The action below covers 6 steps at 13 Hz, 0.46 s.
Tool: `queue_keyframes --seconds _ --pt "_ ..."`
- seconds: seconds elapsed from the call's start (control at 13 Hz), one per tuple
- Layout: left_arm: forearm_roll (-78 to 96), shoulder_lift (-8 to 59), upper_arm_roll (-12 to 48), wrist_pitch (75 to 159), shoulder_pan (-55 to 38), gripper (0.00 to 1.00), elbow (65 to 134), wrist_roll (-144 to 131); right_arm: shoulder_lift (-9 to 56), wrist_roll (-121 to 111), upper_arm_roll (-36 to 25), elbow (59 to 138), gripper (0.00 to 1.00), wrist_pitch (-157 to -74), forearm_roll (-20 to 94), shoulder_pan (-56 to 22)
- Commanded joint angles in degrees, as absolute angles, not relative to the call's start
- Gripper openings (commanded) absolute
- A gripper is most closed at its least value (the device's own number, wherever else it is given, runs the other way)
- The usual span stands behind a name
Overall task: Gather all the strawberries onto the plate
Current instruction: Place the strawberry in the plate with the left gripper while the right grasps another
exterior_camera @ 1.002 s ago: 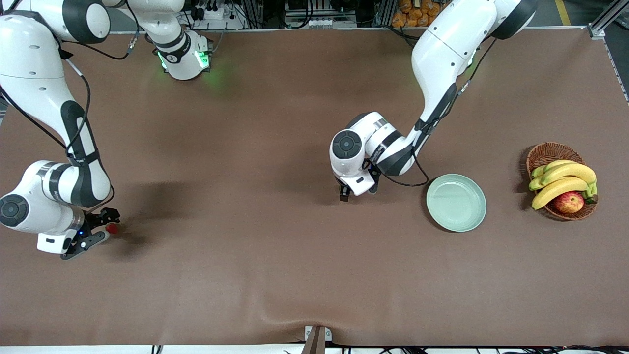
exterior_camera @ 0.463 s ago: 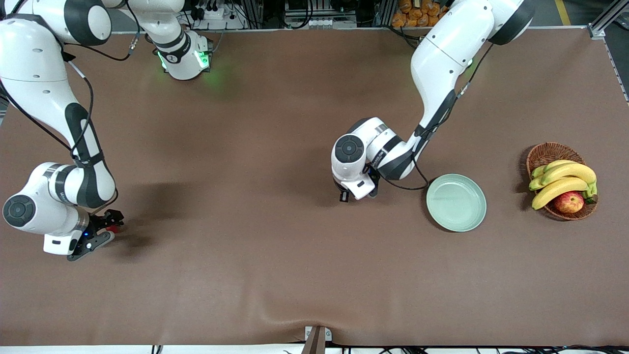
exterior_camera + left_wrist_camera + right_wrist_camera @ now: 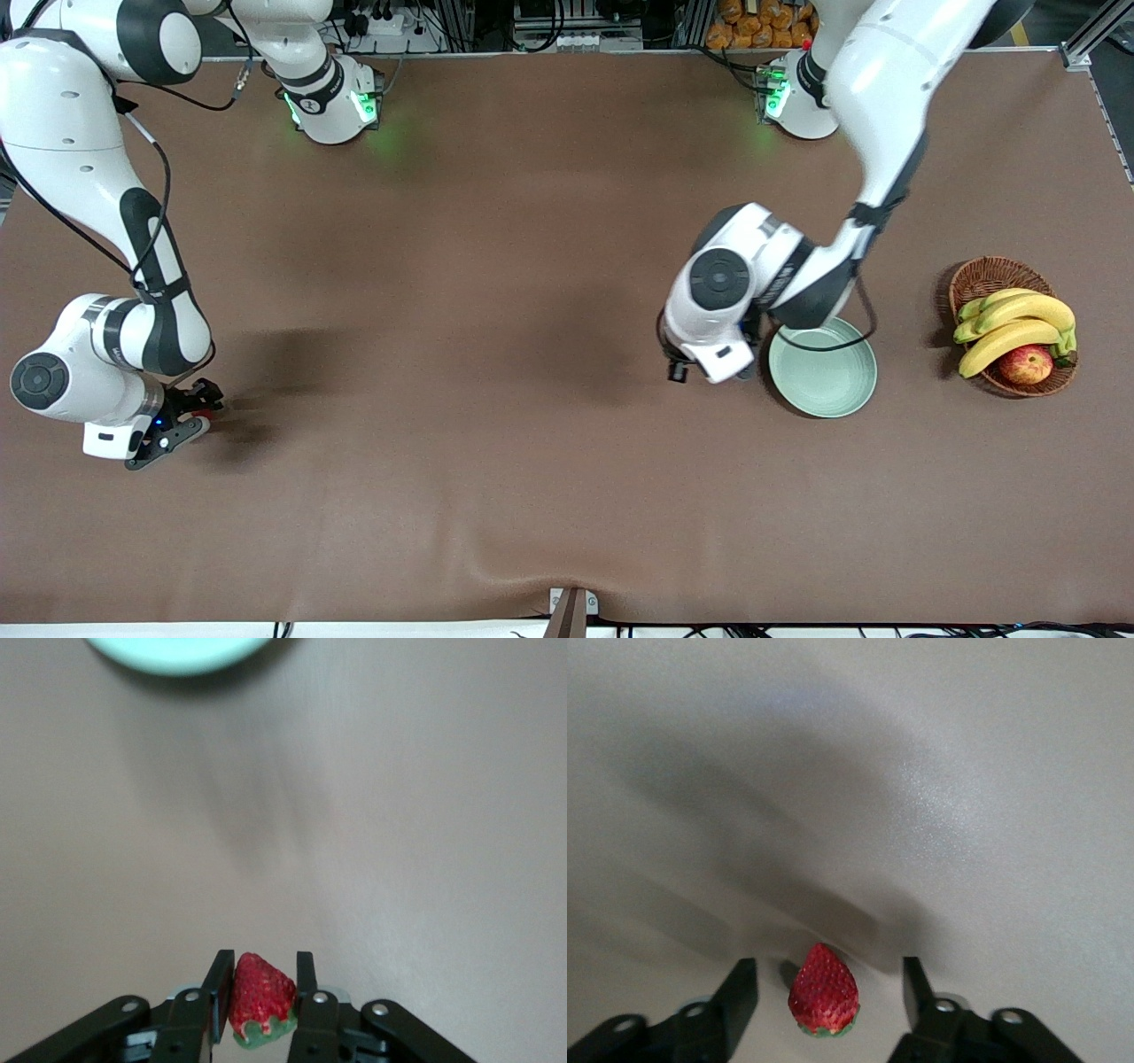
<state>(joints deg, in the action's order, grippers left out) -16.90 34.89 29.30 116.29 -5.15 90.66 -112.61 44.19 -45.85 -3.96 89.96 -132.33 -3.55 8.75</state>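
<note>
Overhead, a brown matte table [image 3: 496, 461] fills the front view, with cables and racks along its top edge. Toward the right arm's end, the right gripper [image 3: 182, 415] sits low at the cloth, fingers spread wide around a pointed, seeded strawberry [image 3: 824, 991] standing between them untouched; only its wrist view shows that gap. Beside the smooth mint plate [image 3: 837, 390], the left gripper [image 3: 709, 368] hangs over bare cloth, clamped on a second strawberry [image 3: 259, 1000], hidden from the front. A wicker basket [image 3: 988, 276] holds bananas [image 3: 1019, 323] and an apple [image 3: 1025, 364].
</note>
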Motion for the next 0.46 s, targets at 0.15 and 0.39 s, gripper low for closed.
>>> queue_keyframes --seconds 0.15,0.39 --pt "-16.3 29.5 40.3 109.2 16.8 0.00 98.3 -89.1 43.9 -46.9 -3.4 91.4 0.00 -133.9 -4.2 9.7" --pt "-20.6 30.4 40.3 111.7 24.0 0.00 102.2 -78.0 43.9 -46.8 -3.3 91.5 0.00 -133.9 -4.2 9.8"
